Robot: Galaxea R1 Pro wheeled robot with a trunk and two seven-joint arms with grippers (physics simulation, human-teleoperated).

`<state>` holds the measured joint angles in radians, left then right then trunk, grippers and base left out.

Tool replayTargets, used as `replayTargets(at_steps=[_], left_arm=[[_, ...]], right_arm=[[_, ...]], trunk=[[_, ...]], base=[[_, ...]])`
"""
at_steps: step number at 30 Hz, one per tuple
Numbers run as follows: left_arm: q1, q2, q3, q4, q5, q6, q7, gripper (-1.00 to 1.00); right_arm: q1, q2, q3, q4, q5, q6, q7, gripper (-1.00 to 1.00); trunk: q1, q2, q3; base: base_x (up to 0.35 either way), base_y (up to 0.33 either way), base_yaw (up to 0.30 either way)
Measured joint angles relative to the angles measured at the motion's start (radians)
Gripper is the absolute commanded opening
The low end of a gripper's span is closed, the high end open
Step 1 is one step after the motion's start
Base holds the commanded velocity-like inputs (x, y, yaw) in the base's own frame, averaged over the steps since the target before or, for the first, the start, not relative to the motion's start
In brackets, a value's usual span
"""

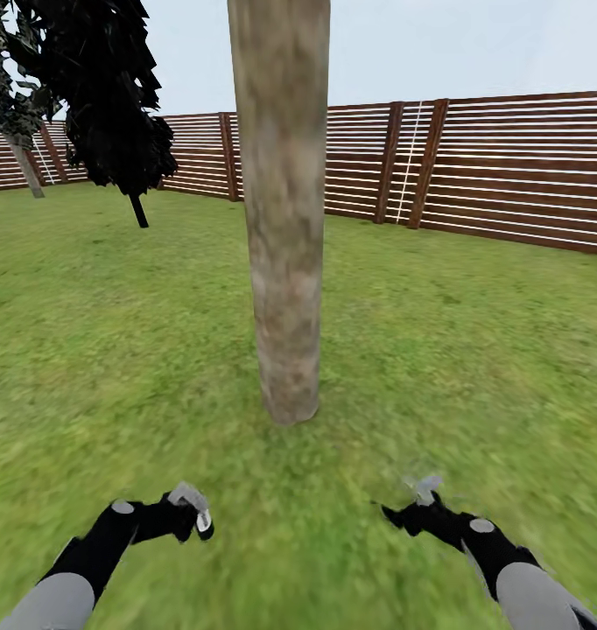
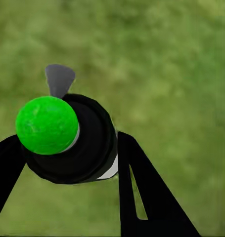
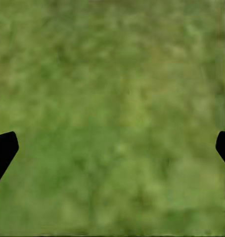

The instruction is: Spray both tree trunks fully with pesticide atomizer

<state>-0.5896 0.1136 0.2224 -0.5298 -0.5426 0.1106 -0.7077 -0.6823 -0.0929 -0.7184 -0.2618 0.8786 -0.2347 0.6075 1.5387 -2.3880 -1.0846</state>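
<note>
A thick, pale mottled tree trunk rises from the lawn straight ahead, a little beyond both arms. Far off at the left stands a second pale trunk under dark foliage. My left gripper hangs low over the grass, shut on the pesticide atomizer. The atomizer has a round black body, a bright green cap and a grey tab. My right gripper is open over bare grass, its fingertips wide apart.
A brown slatted wooden fence runs across the back. A thin dark-trunked, black-leaved tree stands at the back left. Grass spreads on both sides of the near trunk.
</note>
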Motion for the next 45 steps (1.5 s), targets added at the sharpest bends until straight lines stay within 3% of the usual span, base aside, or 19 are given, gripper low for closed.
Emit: replayTargets(at_steps=[1, 2, 3, 5, 6, 10, 12, 14, 17, 23, 31, 34, 45], left_arm=[[0.001, -0.011, 0.014, 0.037, 0.052, 0.0, 0.084, -1.0], [0.0, -0.031, 0.017, 0.057, 0.1, 0.001, 0.165, -1.0], [0.001, -0.072, 0.018, 0.069, 0.152, 0.002, 0.299, -1.0], [0.0, -0.112, 0.018, 0.071, 0.168, 0.014, 0.395, -1.0], [0.0, -0.145, 0.015, 0.066, 0.173, 0.053, 0.47, -1.0], [-0.015, -0.176, 0.011, 0.056, 0.175, 0.122, 0.506, -1.0], [-0.03, -0.193, 0.011, 0.053, 0.175, 0.242, 0.513, -1.0], [-0.062, -0.198, 0.017, 0.057, 0.174, 0.31, 0.563, -1.0], [-0.072, -0.195, 0.019, 0.06, 0.196, 0.33, 0.607, -1.0], [-0.077, -0.199, 0.019, 0.054, 0.209, 0.336, 0.604, -1.0], [-0.201, -0.212, 0.02, 0.067, 0.218, 0.507, 0.607, -1.0], [-0.231, -0.228, 0.02, 0.062, 0.219, 0.586, 0.608, -1.0], [-0.224, -0.227, 0.01, 0.069, 0.216, 0.597, 0.612, -1.0]], right_arm=[[0.062, -0.007, -0.165, 0.003, -0.002, -0.018, -0.103, 1.0], [0.127, -0.008, -0.264, 0.005, 0.0, -0.077, -0.181, 1.0], [0.192, -0.008, -0.324, 0.006, 0.0, -0.187, -0.255, 1.0], [0.232, -0.007, -0.336, 0.007, 0.001, -0.229, -0.271, 1.0], [0.248, -0.007, -0.341, 0.008, 0.0, -0.244, -0.277, 1.0], [0.254, -0.008, -0.344, 0.007, -0.001, -0.247, -0.28, 1.0], [0.254, -0.008, -0.346, 0.007, -0.002, -0.247, -0.281, 1.0], [0.254, -0.008, -0.346, 0.007, -0.003, -0.247, -0.281, 1.0], [0.254, -0.007, -0.345, 0.008, -0.002, -0.247, -0.281, 1.0], [0.254, -0.008, -0.348, 0.007, -0.003, -0.247, -0.281, 1.0], [0.254, -0.007, -0.346, 0.007, -0.002, -0.247, -0.279, 1.0], [0.254, -0.008, -0.346, 0.007, -0.001, -0.247, -0.278, 1.0], [0.254, -0.004, -0.345, 0.007, -0.002, -0.247, -0.278, 1.0]], trunk=[[0.0, 0.0, 0.0], [0.0, 0.0, 0.0], [0.0, 0.0, 0.0], [0.0, 0.0, 0.0], [0.0, 0.0, 0.0], [0.0, 0.0, 0.0], [0.0, 0.0, 0.0], [0.0, 0.0, 0.0], [0.0, 0.0, 0.001], [0.0, 0.0, 0.006], [0.0, 0.0, 0.013], [0.0, 0.0, 0.015], [0.0, 0.0, 0.018]], base=[[0.0, 0.0, 0.0], [0.0, 0.0, 0.0], [0.0, 0.0, 0.0], [0.0, 0.0, 0.0], [0.0, 0.0, 0.0], [0.0, 0.0, 0.0], [0.0, 0.0, 0.0], [0.0, 0.0, 0.0], [0.0, 0.0, -0.084], [0.0, 0.0, -0.246], [0.0, 0.0, -0.261], [0.0, 0.0, -0.265], [0.176, 0.0, -0.081]])
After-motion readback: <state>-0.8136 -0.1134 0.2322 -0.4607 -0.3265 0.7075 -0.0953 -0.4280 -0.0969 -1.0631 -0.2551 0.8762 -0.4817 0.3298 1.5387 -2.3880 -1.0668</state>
